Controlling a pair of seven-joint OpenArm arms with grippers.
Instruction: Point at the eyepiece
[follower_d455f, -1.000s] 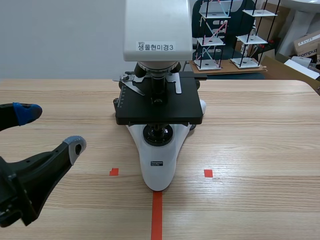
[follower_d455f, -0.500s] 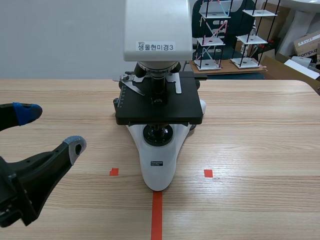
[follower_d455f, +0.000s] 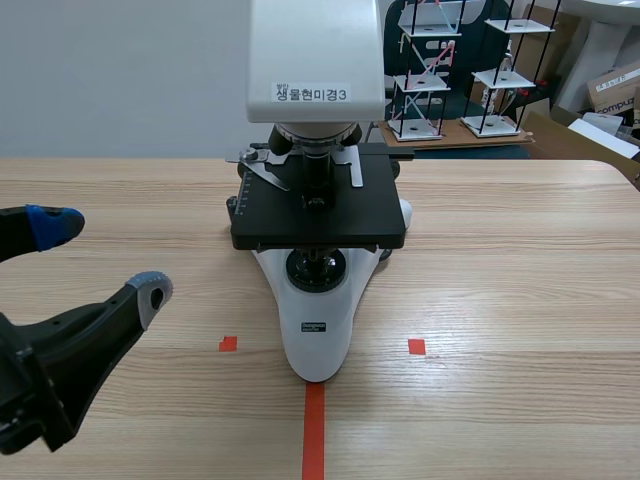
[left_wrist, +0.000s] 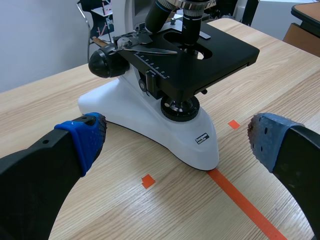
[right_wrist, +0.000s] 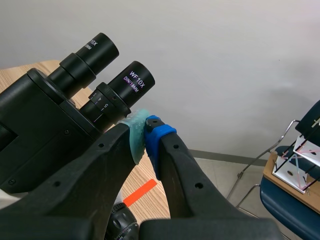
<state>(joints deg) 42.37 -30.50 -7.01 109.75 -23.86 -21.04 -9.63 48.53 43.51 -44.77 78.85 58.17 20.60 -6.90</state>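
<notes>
Right wrist view, raised right fingers (right_wrist: 161, 136) closed at eyepiece (right_wrist: 128, 82); left fingers (left_wrist: 84, 136) low, spread wide

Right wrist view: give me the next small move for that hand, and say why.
Probably just pause here. The right hand is shut, and its tip already sits at the barrel of the nearer eyepiece, the one marked WF 10X. Whether it touches the barrel is unclear, so pushing further would risk nudging it.

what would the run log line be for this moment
right gripper: shut, tips at nearer eyepiece, contact unclear | left gripper: open, low, apart from microscope | held: nothing
</notes>
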